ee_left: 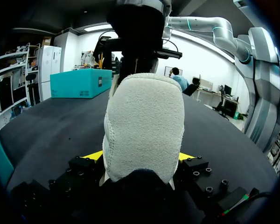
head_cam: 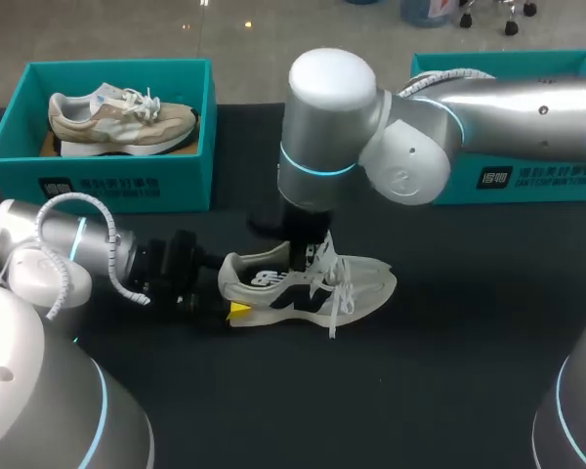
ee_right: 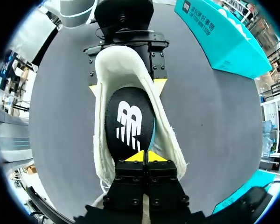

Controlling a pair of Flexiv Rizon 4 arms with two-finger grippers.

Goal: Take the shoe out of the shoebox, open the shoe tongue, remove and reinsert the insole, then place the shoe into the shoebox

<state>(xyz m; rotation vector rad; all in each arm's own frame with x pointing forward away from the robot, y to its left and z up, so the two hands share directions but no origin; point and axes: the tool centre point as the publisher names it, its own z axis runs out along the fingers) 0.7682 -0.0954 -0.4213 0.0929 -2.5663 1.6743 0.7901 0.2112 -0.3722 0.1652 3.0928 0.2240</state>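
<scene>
Pale grey shoe (head_cam: 308,288), black insole (ee_right: 129,123); left claw (ee_left: 140,157) clamps heel (ee_left: 144,121), right claw (ee_right: 144,157) together

Right wrist view: the toe of the shoe (ee_right: 115,65) lies hidden beneath the right fingers (ee_right: 135,157). Left wrist view: the heel covers the shoe's front and part of the left fingers (ee_left: 94,155). Head view: the right arm (head_cam: 332,127) hides the right fingers and part of the far shoebox (head_cam: 527,181).
</scene>
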